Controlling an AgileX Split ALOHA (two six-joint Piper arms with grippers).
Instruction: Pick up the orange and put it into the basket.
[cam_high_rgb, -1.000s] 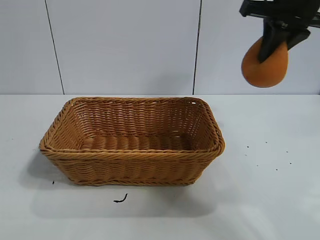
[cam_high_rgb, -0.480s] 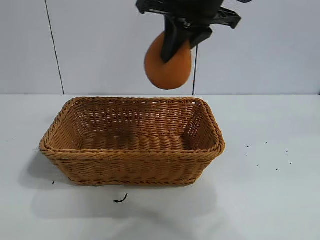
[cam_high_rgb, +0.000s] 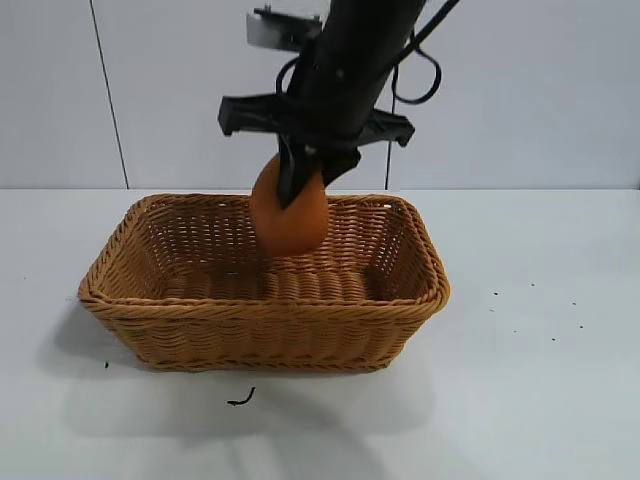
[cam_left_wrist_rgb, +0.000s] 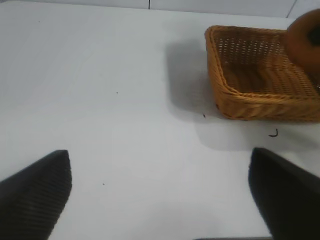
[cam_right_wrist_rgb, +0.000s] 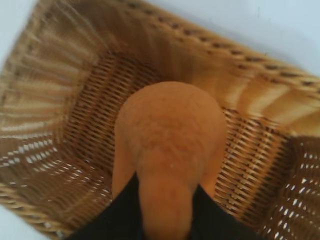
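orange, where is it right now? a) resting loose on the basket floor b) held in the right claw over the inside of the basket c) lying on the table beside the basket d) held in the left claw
b: the right claw pinches the orange by its top, hanging above the woven floor of the basket, as the right wrist view confirms.

No legible text, label, brand, number or sign appears in any of the three views. The woven basket (cam_high_rgb: 265, 310), the orange (cam_high_rgb: 290, 215) and the white table (cam_high_rgb: 530, 380) carry no markings that can be read. The small dark specks on the table are not characters.
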